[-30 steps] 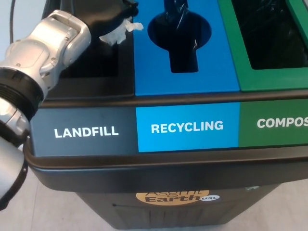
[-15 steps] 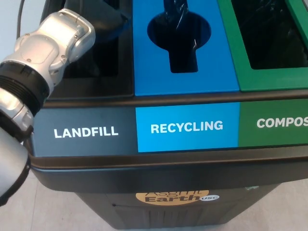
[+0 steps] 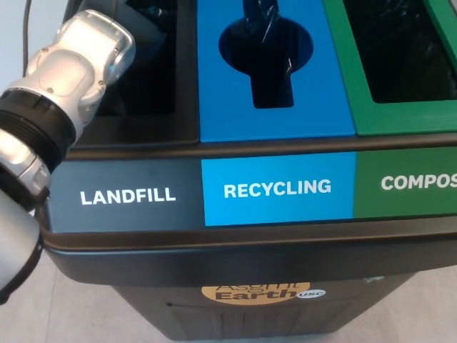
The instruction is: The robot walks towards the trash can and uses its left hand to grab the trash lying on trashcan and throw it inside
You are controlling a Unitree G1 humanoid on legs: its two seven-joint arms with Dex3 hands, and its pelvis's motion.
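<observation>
The left hand [image 3: 146, 14] reaches into the landfill slot [image 3: 143, 78]; whether its fingers are spread or pinching, I cannot tell. No trash shows on the bin [image 3: 214, 243], so the throw looks done.

Silver-and-black left arm of a humanoid robot, seen from its own head camera.

The left forearm [image 3: 75, 61] has a rounded, glossy silver metal casing with moulded ridges and a recessed slot near the wrist end. Behind it sits a black ribbed collar [image 3: 32, 132] of stacked rings, then another polished silver segment [image 3: 18, 168]. A smooth pale grey shell [image 3: 14, 243] edged in black follows. A thin black cable [image 3: 27, 28] runs alongside. The black left hand [image 3: 146, 16] shows only in part.
</observation>
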